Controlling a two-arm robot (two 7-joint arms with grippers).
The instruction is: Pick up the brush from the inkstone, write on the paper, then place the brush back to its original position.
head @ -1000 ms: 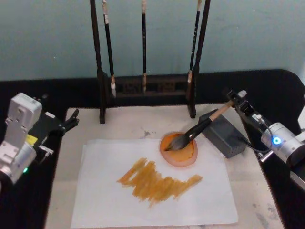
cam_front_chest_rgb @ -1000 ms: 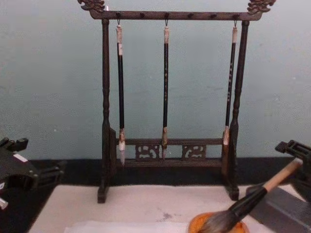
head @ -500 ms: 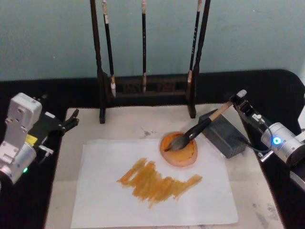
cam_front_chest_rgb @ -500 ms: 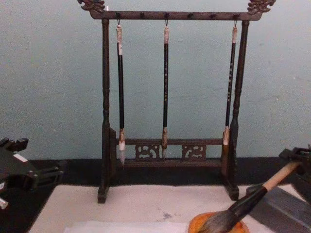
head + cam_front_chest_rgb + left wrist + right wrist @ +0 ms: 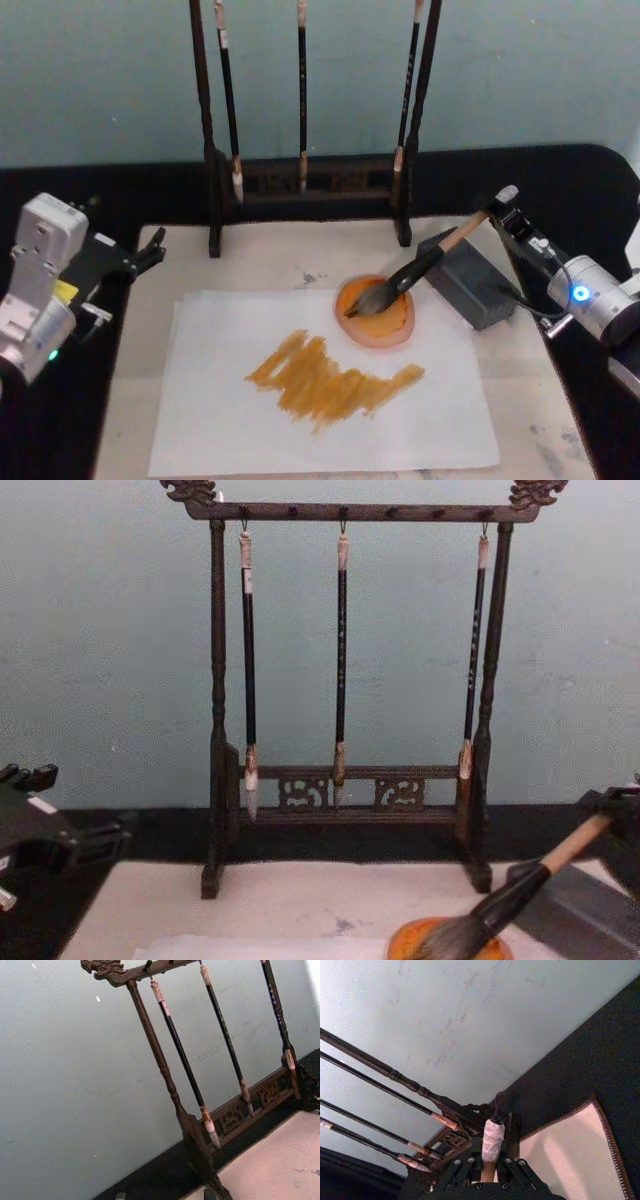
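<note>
Nearest to the robot lies the paper (image 5: 300,440), flat on a cream mat (image 5: 270,260), with a band of orange-brown strokes (image 5: 330,380) across its middle. Just behind the strokes the inkstone (image 5: 392,330) sits on the far right part of the sheet. The brush (image 5: 425,262) rests with its bushy bristles in the inkstone. Its shaft slopes up to the right and leans on a grey block (image 5: 478,292) just beside the dish. The right gripper (image 5: 508,208) is at the upper end of the handle. In the right wrist view the whitish tip of the brush (image 5: 492,1142) sits in the middle of it, and it pinches the handle. The left gripper (image 5: 152,250) hangs at the left edge of the mat, well apart from the paper, its jaws wide open and holding nothing. Farthest, against the pale wall, stands a dark wooden rack (image 5: 340,790) with three thin black brushes (image 5: 341,660) hanging from its top bar.
</note>
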